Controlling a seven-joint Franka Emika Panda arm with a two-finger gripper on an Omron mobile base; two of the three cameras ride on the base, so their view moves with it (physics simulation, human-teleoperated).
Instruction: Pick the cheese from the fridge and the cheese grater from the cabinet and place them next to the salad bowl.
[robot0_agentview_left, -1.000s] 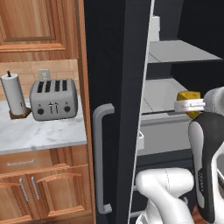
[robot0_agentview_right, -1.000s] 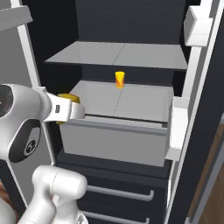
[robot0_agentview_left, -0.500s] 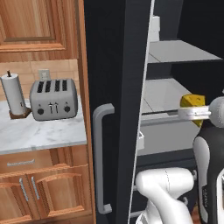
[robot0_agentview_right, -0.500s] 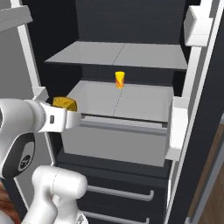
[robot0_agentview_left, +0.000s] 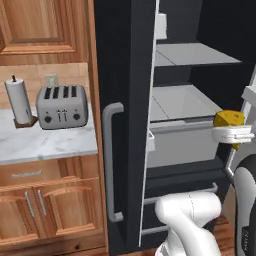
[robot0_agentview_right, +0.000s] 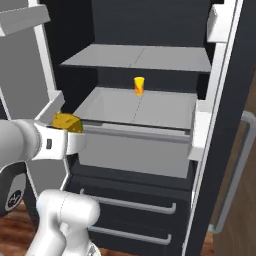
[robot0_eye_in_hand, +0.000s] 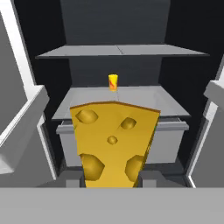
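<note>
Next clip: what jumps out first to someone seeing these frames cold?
The yellow cheese wedge, shut in the gripper and looming large in the hand view, in front of the open black fridge. Behind it, a small yellow can stands alone at the back of a grey shelf.

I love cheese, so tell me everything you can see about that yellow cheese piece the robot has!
The yellow-orange cheese wedge looks smooth and waxy, with several round holes sunk into its broad flat face and a darker orange rim along the top edge. It is clamped between the two dark fingertips of the gripper, which is shut on it. It hangs in the air in front of the open black fridge, out past the grey drawer, touching nothing else.
</note>
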